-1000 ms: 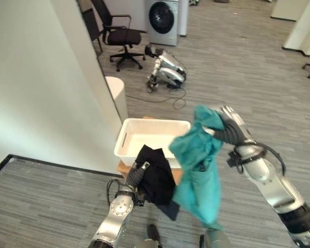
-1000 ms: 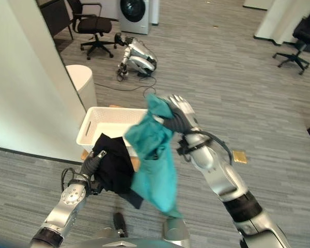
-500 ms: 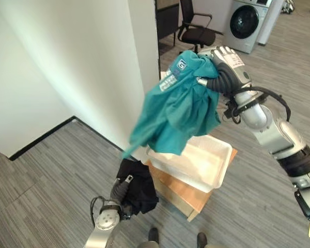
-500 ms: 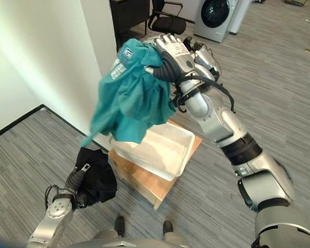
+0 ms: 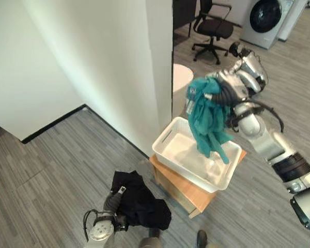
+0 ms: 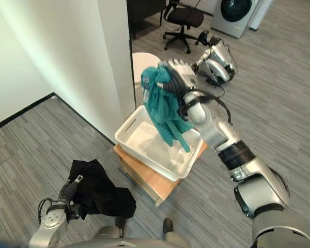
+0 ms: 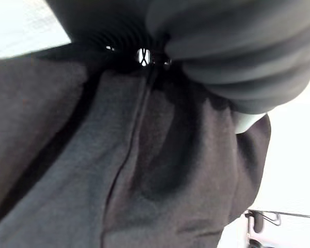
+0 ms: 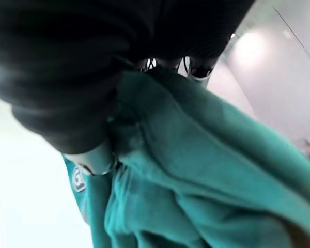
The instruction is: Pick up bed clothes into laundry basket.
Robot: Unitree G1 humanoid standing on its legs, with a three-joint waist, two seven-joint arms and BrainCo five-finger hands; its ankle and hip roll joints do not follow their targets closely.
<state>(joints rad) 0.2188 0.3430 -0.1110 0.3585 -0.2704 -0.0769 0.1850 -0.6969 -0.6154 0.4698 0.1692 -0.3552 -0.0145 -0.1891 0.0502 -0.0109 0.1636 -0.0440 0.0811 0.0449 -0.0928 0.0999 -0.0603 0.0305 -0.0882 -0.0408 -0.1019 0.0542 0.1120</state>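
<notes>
While hanging lengthwise, teal garment [image 5: 209,120] over basket [image 5: 168,140].

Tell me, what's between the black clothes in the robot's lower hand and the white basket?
Bare grey floor, then the wooden stand under the white basket. The head views show the black garment in the left hand hanging apart from both.
</notes>
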